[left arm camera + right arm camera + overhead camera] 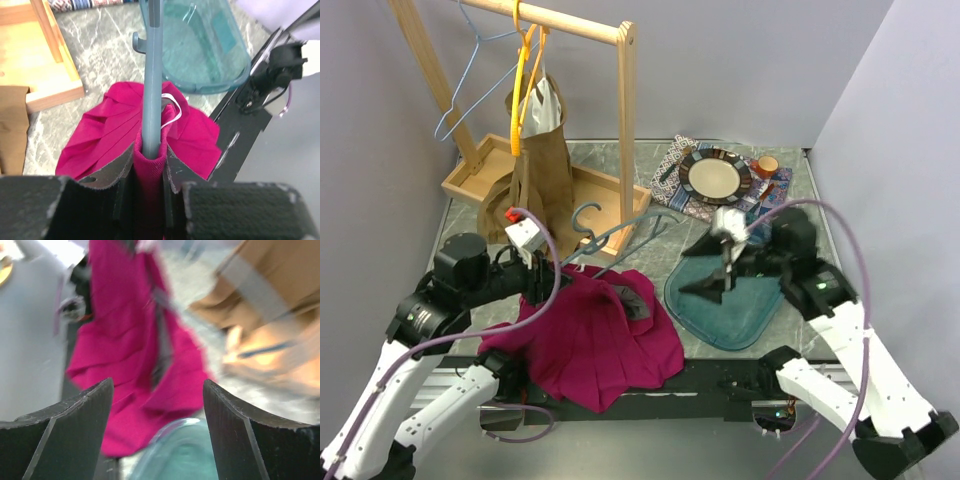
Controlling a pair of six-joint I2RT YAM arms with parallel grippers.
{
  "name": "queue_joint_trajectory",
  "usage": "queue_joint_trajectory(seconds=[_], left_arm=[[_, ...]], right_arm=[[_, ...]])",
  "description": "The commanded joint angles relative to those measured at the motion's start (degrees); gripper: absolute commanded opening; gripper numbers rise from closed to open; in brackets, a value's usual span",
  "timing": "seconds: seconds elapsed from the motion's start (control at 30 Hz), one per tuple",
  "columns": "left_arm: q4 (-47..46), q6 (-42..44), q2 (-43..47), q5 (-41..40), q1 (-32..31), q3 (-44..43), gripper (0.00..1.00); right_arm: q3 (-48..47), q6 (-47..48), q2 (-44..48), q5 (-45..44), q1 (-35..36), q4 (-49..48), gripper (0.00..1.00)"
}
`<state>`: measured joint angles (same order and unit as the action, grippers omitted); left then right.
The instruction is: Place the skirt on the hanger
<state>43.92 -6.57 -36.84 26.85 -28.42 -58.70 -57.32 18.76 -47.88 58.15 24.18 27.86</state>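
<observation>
Mid-fitting, the left gripper (150, 160) pinches the grey hanger (151, 100) and a fold of the magenta skirt (595, 340) together, the skirt heaped on the table (800, 200), while the right gripper (157, 395) hangs empty, jaws spread, and probably must next secure the skirt's free side.

Nothing legible for you right now, in any view. The pale rectangular patch on the teal tray (220, 32) is too faint to read, the white loop (172, 114) on the skirt (100, 135) shows no readable print, and the right wrist view is blurred.
</observation>
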Motion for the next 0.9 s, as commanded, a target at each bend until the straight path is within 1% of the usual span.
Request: queue_joint_trajectory(seconds=[0.0,0.07,0.1,0.13,0.17,0.23,0.3,0.43,0.53,0.57,0.63,0.67,0.8,0.87], left_arm=[[-6.56,-4.94,2.29,-0.83,0.21,-3.44,0.01],[-7.36,-6.43,2.82,-1.54,0.21,-3.27,0.01],[-7.71,-6.87,3.70,-2.06,0.21,-3.09,0.01],[-8.49,-8.01,4.31,-2.50,0.13,-3.00,0.01],[-8.94,-8.72,5.19,-3.03,0.12,-2.65,0.01],[-10.16,-10.38,5.99,-3.82,0.13,-2.30,0.01],[-10.43,-11.53,6.78,-4.61,0.21,-1.95,0.01],[-11.31,-12.85,7.57,-5.75,0.21,-1.60,0.01],[-12.28,-13.38,8.01,-5.93,0.13,-1.60,0.01],[-12.37,-13.47,7.84,-6.02,0.21,-1.77,0.01],[-12.81,-13.73,7.75,-6.11,0.12,-1.95,0.01],[-13.07,-13.91,7.75,-6.02,0.21,-1.86,0.01],[-14.04,-14.26,7.92,-6.11,0.13,-1.86,0.01],[-14.21,-14.18,7.84,-5.85,0.13,-1.95,0.01]], right_arm=[[7.48,-4.32,-2.30,-7.59,7.53,-6.66,0.77],[8.98,-5.92,-4.40,-12.15,10.95,-10.78,0.76],[9.68,-11.07,-5.20,-14.79,12.28,-13.33,0.76],[10.73,-13.21,-6.95,-16.47,13.16,-17.36,0.75],[11.09,-14.71,-8.01,-20.14,15.34,-18.88,0.75],[12.05,-20.41,-10.90,-24.73,17.29,-23.00,0.75],[12.32,-22.44,-12.58,-25.63,18.87,-24.60,0.74],[13.55,-25.97,-14.96,-24.58,19.32,-27.67,0.71],[14.34,-26.85,-15.58,-24.14,19.32,-27.68,0.60],[14.60,-27.20,-15.67,-23.79,19.32,-29.33,0.52],[15.30,-28.25,-15.67,-22.21,19.32,-30.05,0.44],[15.48,-28.52,-15.58,-21.77,19.23,-30.23,0.35],[16.54,-29.48,-15.67,-21.15,19.06,-30.84,0.14],[16.98,-29.75,-15.32,-21.23,18.19,-31.20,0.00]])
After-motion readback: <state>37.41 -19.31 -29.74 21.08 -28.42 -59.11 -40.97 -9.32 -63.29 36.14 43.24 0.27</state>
